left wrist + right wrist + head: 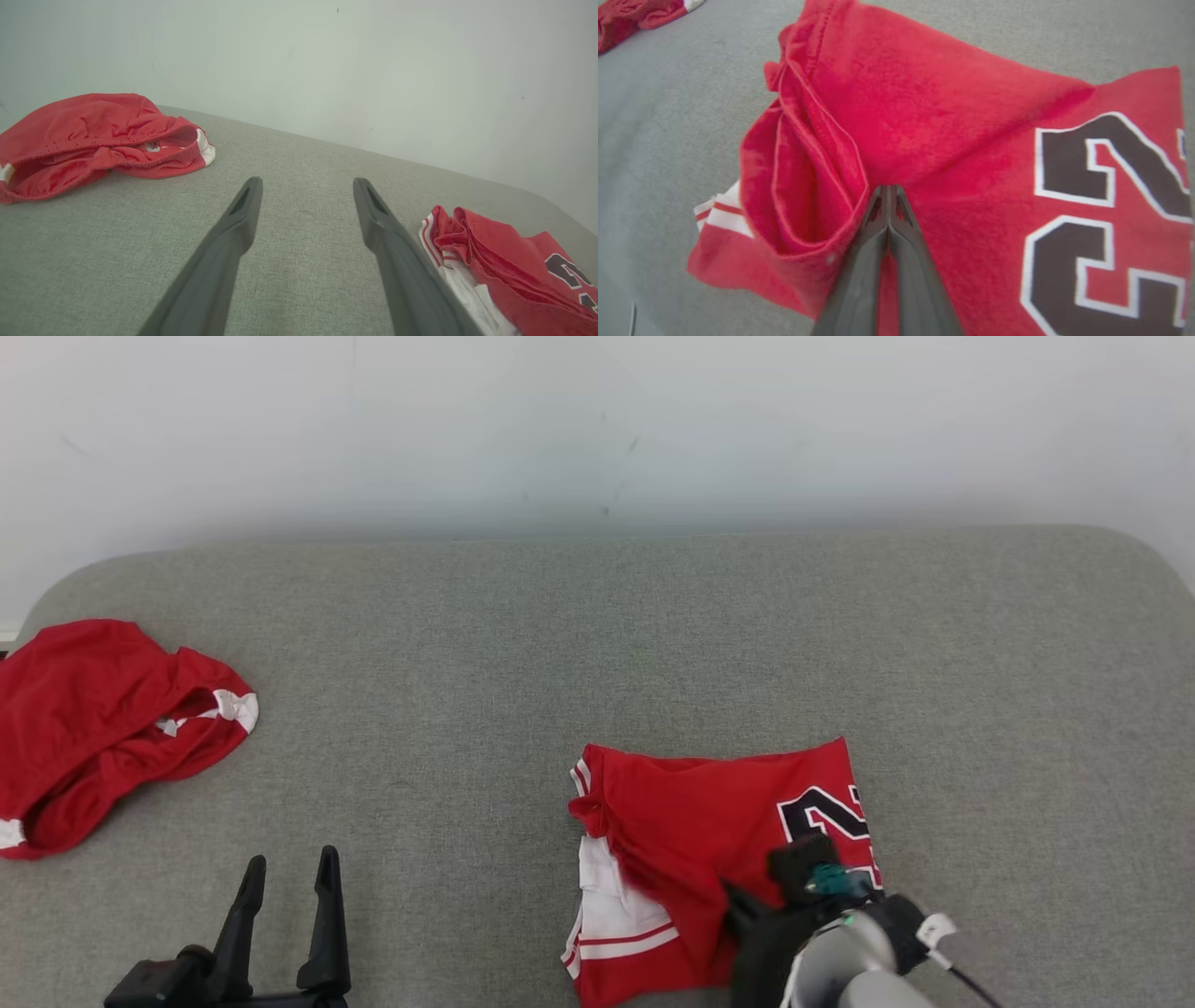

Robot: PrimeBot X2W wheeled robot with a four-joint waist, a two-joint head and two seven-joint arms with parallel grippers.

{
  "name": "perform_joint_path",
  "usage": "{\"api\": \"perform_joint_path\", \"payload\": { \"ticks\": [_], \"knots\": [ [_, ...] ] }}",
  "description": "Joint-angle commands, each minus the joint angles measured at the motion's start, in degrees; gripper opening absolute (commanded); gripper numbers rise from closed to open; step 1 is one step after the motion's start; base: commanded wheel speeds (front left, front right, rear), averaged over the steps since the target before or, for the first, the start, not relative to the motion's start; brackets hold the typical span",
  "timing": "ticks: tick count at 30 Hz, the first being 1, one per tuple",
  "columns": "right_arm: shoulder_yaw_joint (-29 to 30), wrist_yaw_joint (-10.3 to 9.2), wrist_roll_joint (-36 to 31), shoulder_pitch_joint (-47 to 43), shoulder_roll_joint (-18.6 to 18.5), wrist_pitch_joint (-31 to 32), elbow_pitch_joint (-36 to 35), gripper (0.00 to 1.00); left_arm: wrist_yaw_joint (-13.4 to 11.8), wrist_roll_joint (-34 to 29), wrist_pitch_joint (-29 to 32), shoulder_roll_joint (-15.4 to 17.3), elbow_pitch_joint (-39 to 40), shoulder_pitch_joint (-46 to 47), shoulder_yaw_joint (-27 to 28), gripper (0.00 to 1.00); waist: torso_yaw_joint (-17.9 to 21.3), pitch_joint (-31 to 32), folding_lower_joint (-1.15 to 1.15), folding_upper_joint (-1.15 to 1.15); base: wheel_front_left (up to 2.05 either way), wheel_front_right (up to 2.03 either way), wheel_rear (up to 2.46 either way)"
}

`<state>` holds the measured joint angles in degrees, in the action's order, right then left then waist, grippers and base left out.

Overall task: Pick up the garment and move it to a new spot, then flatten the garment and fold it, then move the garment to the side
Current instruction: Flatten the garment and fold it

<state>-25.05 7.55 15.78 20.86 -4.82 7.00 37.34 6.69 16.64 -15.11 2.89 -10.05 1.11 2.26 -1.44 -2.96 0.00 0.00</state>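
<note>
Red garment (pixel 952 116) pinched between the right gripper's (pixel 888 189) closed fingers (pixel 859 280).

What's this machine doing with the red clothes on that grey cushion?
The robot is working on a folded red jersey with black numbers, which lies on the grey padded surface. Its right claw is shut on a fold of the cloth, which puckers up at the tips. Its left claw is open and holds nothing. A second red garment lies crumpled off to the robot's left.

Plain indoor room, grey fabric-covered surface (pixel 597 644), bare white wall (pixel 597 420)
</note>
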Motion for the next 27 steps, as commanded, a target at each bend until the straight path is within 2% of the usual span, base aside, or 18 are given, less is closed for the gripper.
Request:
{"api": "perform_joint_path", "payload": {
  "ticks": [1,7,14,17,18,19,20,27],
  "knots": [
    [-1.2,-0.14,1.1,-1.4,0.6,0.5,-1.4,0.00,0.2,-0.3,0.0,0.0,-0.1,0.6,0.0,1.00,-0.1,0.1,0.00,0.00,0.00,0.00,0.00],
    [-4.8,-0.14,1.6,-2.6,1.5,1.8,-5.6,0.00,0.3,-0.5,0.0,0.0,-0.5,0.4,0.4,1.00,-0.4,0.6,0.00,0.00,0.00,0.00,0.00],
    [-10.8,-0.14,13.1,-3.5,1.9,2.3,-13.3,0.00,0.4,-0.7,0.0,0.0,-0.8,-0.9,1.2,1.00,0.4,2.0,0.00,0.00,0.00,0.00,0.00],
    [-9.2,-0.14,14.3,-3.4,1.8,0.1,-15.5,0.00,0.4,-0.9,0.0,0.0,-1.2,-1.1,1.3,1.00,1.0,3.1,0.00,0.00,0.00,0.00,0.00],
    [-8.0,-0.14,13.6,-3.6,1.8,-0.9,-16.0,0.24,0.3,-1.0,0.0,0.0,-1.2,-1.2,1.5,1.00,1.2,3.4,0.00,0.00,0.00,0.00,0.00],
    [-6.7,-0.14,12.6,-3.8,1.8,-1.8,-16.5,0.56,0.3,-1.1,0.0,0.0,-1.3,-1.2,1.6,1.00,1.5,3.6,0.00,0.00,0.00,0.00,0.00],
    [-4.9,-0.14,11.6,-4.3,1.9,-2.9,-16.9,1.00,0.2,-1.2,0.0,0.0,-1.3,-1.2,1.8,1.00,1.8,3.9,0.00,0.00,0.00,0.00,0.00],
    [8.5,-0.14,4.2,-7.5,0.7,-9.8,-21.6,1.00,-0.6,-0.5,0.0,0.0,-1.0,-1.9,2.8,1.00,3.7,5.4,0.00,0.00,0.00,0.00,0.00]
  ]
}}
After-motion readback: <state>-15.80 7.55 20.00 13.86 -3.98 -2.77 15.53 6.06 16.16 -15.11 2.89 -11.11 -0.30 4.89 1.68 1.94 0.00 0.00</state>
